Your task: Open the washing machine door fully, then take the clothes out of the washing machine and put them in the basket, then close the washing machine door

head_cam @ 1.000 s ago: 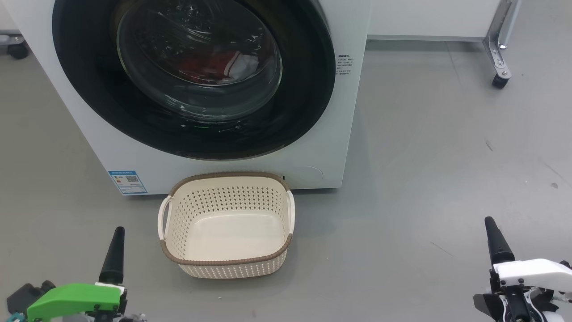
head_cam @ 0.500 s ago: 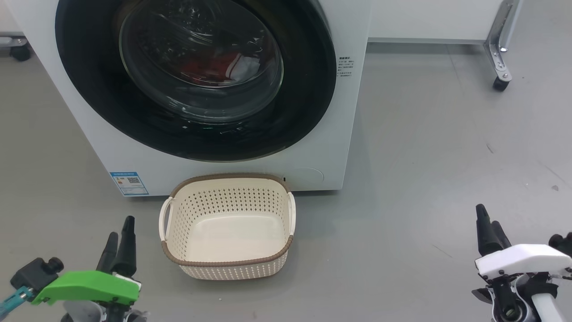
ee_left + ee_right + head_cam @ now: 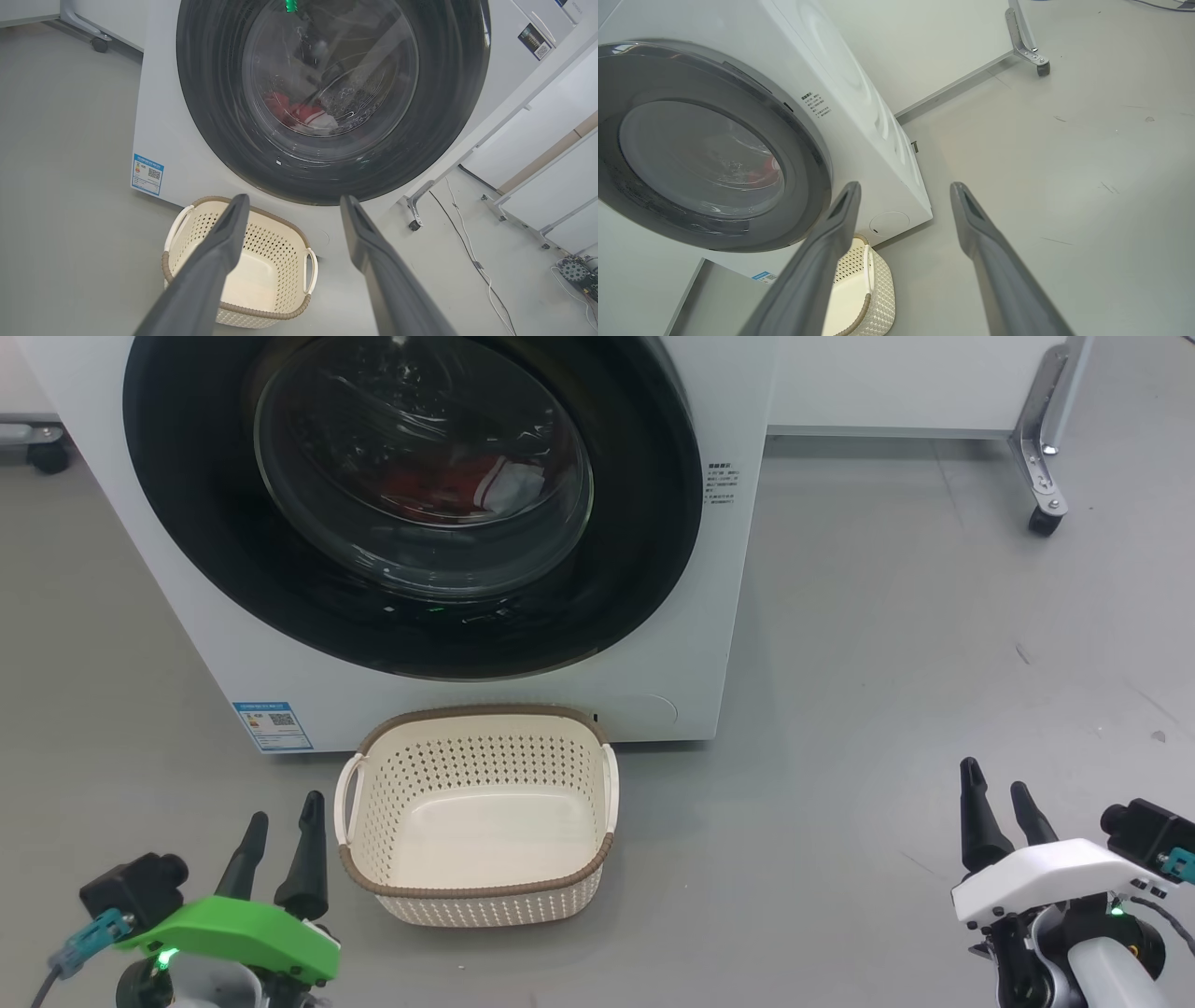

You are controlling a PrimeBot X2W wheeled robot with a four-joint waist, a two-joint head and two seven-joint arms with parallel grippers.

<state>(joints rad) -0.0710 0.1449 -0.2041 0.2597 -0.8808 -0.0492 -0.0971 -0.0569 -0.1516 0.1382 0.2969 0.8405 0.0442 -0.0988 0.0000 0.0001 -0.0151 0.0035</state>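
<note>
**Door shut, basket waiting, both end effectors released**

Down at the lower left, the left end effector (image 3: 285, 807) hangs over the floor (image 3: 887, 663) with its green housing showing. Its two dark fingers (image 3: 219, 261) are spread apart, nothing between them. From its wrist view those fingers point up toward the machine, the basket showing under and between them.

Just past it, the blue label (image 3: 273, 725) sits at the bottom left corner of the washing machine (image 3: 719, 644). And there's the washing machine door (image 3: 644, 523), glossy black rim flush against the white front, closed. Through the glass bowl you can make out the clothes (image 3: 448, 481), red with a patch of white beside it, lying inside the drum.

Centre stage, the basket (image 3: 476, 889) stands upright on the floor right in front of the machine, below the door, its far rim close to the white front panel. Nothing inside it.

Moving right: black printed text (image 3: 720, 485) runs beside the door rim. Further out, a metal leg (image 3: 1038, 439) on a castor wheel (image 3: 1042, 521) stands at the upper right.

Lower right, the right end effector (image 3: 993, 775), white housing, fingers parted, released, holding nothing, well apart from the basket.
</note>
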